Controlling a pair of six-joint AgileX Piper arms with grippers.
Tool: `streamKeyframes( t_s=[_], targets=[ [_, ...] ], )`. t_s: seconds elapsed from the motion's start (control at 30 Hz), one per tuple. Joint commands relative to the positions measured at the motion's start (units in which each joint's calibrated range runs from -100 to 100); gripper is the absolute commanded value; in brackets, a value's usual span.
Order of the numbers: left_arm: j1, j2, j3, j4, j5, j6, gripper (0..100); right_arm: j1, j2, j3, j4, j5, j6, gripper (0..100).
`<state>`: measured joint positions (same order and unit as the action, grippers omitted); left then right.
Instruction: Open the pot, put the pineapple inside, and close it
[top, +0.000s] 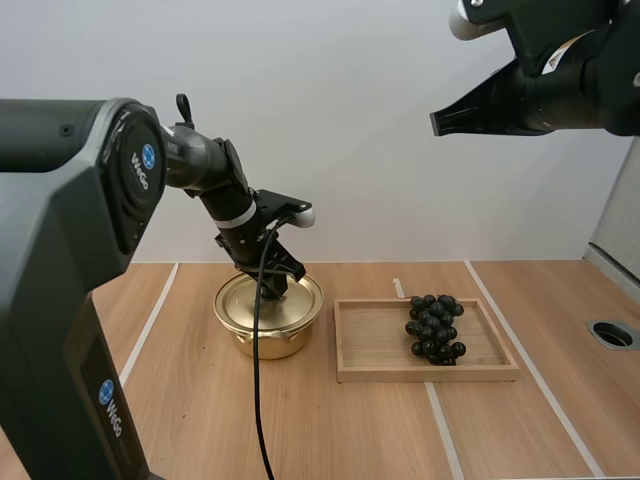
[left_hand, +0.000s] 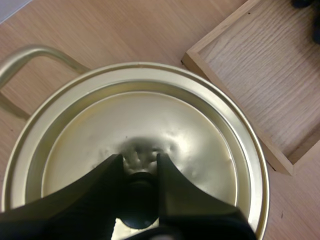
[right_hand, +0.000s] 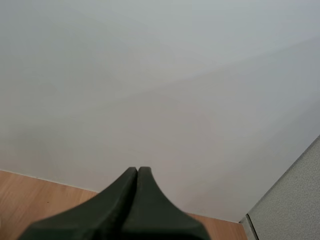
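Observation:
A gold pot (top: 262, 338) stands on the table with its lid (top: 238, 300) on. My left gripper (top: 275, 285) is down on the middle of the lid. Seen from the left wrist, the lid (left_hand: 150, 120) lies under my left gripper (left_hand: 138, 161), whose fingers are shut on the dark lid knob (left_hand: 137, 200). A bunch of dark grapes (top: 434, 327) lies near the middle of the wooden tray (top: 370, 345); I see no pineapple. My right gripper (top: 437, 122) hangs high at the upper right, its fingers shut on nothing (right_hand: 137, 171).
The wooden tray (left_hand: 260, 75) sits just right of the pot, close to its rim. A pot handle (left_hand: 30, 55) sticks out on the side away from the tray. A round hole (top: 612, 334) is in the table at the far right.

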<state>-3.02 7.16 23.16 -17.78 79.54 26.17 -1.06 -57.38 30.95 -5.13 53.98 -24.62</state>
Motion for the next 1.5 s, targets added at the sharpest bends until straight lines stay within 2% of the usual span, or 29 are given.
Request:
streamKeyframes(
  t_s=[0.0, 0.17, 0.27, 0.47, 0.57, 0.63, 0.7, 0.83, 1.03, 1.23, 1.3, 1.47],
  targets=[
    [0.06, -0.43, 0.69, 1.2, 3.81, -0.76, 0, -0.28, -0.24, -0.08, -0.4, -1.15, 0.07, 0],
    [0.06, -0.43, 0.69, 1.34, 2.99, -0.84, 1, -0.28, -0.24, -0.08, -0.39, -0.99, 0.07, 0],
    [0.06, -0.43, 0.69, 1.34, 0.26, -0.84, 11, -0.28, -0.24, -0.08, 0.22, -0.99, 0.07, 0],
    [0.06, -0.3, 0.69, 1.34, -0.73, -0.56, 49, -0.28, -0.24, -0.08, 0.48, -0.99, 0.07, 0],
    [0.06, -0.3, 0.69, 1.34, -1.07, -0.33, 71, -0.28, -0.24, -0.08, 0.48, -0.99, 0.07, 0],
    [0.06, -0.3, 0.69, 1.34, -1.6, -0.33, 83, -0.28, -0.24, -0.08, 0.48, -0.99, 0.07, 0],
    [0.06, -0.3, 0.54, 1.34, -1.57, -0.33, 89, -0.28, -0.24, -0.08, 0.48, -0.99, 0.07, 0],
    [0.06, -1.09, 0.44, 1.12, -2.35, -2.21, 93, -0.28, -0.24, -0.08, 0.48, -0.99, 0.07, 0],
    [0.06, -6.67, -0.05, 0.16, -7.6, -2.02, 93, -0.28, -0.24, -0.08, 0.48, -0.99, 0.07, 0],
    [0.06, -15.77, -8.22, -0.36, -9.56, -2.79, 93, -0.28, -0.24, 0.05, 1.43, -1.16, 0.07, 0],
    [0.06, -19.0, -11.62, 0.01, -12.22, -5.85, 93, -0.28, -0.24, 0.05, 1.77, -1.16, 0.07, 0],
    [0.06, -29.39, -20.47, 6.43, -13.29, -15.16, 93, -0.28, -0.24, 0.05, 1.77, -1.19, 0.07, 0]
  ],
)
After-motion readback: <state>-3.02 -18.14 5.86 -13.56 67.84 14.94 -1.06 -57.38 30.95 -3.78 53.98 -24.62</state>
